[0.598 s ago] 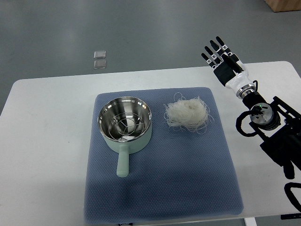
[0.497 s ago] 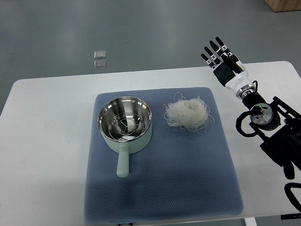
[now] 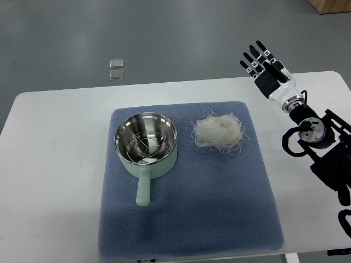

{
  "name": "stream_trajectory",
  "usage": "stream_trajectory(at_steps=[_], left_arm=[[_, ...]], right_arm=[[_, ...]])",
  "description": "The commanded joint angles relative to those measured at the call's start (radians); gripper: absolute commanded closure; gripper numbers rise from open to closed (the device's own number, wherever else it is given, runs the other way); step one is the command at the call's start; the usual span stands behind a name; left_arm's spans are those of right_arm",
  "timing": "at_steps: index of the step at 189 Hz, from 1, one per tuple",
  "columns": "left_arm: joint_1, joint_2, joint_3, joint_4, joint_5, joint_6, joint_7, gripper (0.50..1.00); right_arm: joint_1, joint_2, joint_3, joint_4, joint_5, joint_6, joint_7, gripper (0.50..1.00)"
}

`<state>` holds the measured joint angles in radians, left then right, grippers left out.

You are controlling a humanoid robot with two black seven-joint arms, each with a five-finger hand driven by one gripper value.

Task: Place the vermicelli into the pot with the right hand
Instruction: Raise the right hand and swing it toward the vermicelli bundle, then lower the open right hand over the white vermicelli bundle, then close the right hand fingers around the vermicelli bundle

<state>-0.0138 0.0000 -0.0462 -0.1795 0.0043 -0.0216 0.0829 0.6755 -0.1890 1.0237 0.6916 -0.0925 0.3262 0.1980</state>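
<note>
A loose nest of white vermicelli (image 3: 218,132) lies on the blue mat (image 3: 186,213), right of centre. To its left stands a pale green pot (image 3: 146,145) with a shiny steel inside and a handle pointing toward the near edge. My right hand (image 3: 265,66) is raised over the table's far right edge, well beyond and to the right of the vermicelli. Its black fingers (image 3: 253,59) are spread and hold nothing. The left arm does not show.
The mat covers the middle of a white table (image 3: 55,164). On the grey floor beyond the table lie two small clear squares (image 3: 116,69). A brown box corner (image 3: 332,5) shows at the top right.
My right hand and forearm have shifted a little to the right and farther away. The vermicelli and pot have not moved.
</note>
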Motion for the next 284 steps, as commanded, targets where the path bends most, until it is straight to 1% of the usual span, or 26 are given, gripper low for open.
stream_trajectory(at_steps=[1,27,41,51,62,78,94,114,124,140,151,162,172,202,224,247,265,284], left_arm=[[0.0,0.0,0.002,-0.002,0.0,-0.001,0.0,0.5],[0.0,0.0,0.0,-0.006,0.0,-0.001,0.0,0.5],[0.0,0.0,0.0,-0.006,0.0,-0.001,0.0,0.5],[0.0,0.0,0.0,-0.008,0.0,-0.001,0.0,0.5],[0.0,0.0,0.002,-0.009,0.0,-0.001,0.0,0.5],[0.0,0.0,0.002,-0.009,0.0,-0.003,0.0,0.5],[0.0,0.0,0.002,-0.009,0.0,-0.003,0.0,0.5],[0.0,0.0,0.003,-0.011,0.002,-0.005,0.0,0.5],[-0.002,0.0,0.005,-0.011,0.002,-0.005,0.0,0.5],[-0.002,0.0,0.005,-0.011,0.002,-0.005,-0.002,0.5],[-0.002,0.0,0.005,-0.011,0.003,-0.005,0.0,0.5],[-0.002,0.0,0.005,-0.012,0.003,-0.005,0.0,0.5],[-0.002,0.0,0.005,-0.012,0.003,-0.006,0.0,0.5],[-0.002,0.0,0.005,-0.012,0.005,-0.006,-0.002,0.5],[-0.003,0.0,0.005,-0.012,0.005,-0.005,0.0,0.5],[-0.003,0.0,0.003,-0.012,0.005,-0.005,0.0,0.5],[-0.003,0.0,0.003,-0.025,0.002,-0.005,0.0,0.5],[-0.003,0.0,0.003,-0.025,0.002,-0.005,0.0,0.5]], right_arm=[[0.033,-0.023,-0.034,0.0,-0.069,-0.001,-0.003,0.57],[0.108,-0.079,-0.146,0.003,-0.197,0.002,-0.005,0.57],[0.182,-0.13,-0.244,0.003,-0.285,0.004,-0.006,0.57],[0.24,-0.165,-0.343,0.005,-0.358,0.01,-0.008,0.572],[0.328,-0.201,-0.473,0.008,-0.455,0.031,-0.025,0.57],[0.435,-0.228,-0.636,0.014,-0.569,0.06,-0.04,0.57],[0.575,-0.259,-0.83,0.031,-0.7,0.097,-0.061,0.57],[0.72,-0.267,-1.046,0.071,-0.825,0.165,-0.1,0.57],[0.785,-0.262,-1.14,0.086,-0.845,0.185,-0.109,0.57],[0.865,-0.254,-1.237,0.128,-0.842,0.201,-0.118,0.57],[0.915,-0.251,-1.278,0.172,-0.836,0.235,-0.12,0.57],[0.934,-0.248,-1.297,0.201,-0.834,0.261,-0.127,0.57],[0.937,-0.245,-1.297,0.21,-0.825,0.271,-0.143,0.57],[0.92,-0.211,-1.3,0.209,-0.811,0.257,-0.152,0.57],[0.862,-0.196,-1.292,0.197,-0.809,0.215,-0.161,0.57],[0.799,-0.193,-1.284,0.19,-0.813,0.189,-0.161,0.57],[0.757,-0.17,-1.284,0.171,-0.816,0.145,-0.161,0.57],[0.725,-0.15,-1.284,0.154,-0.825,0.123,-0.161,0.57]])
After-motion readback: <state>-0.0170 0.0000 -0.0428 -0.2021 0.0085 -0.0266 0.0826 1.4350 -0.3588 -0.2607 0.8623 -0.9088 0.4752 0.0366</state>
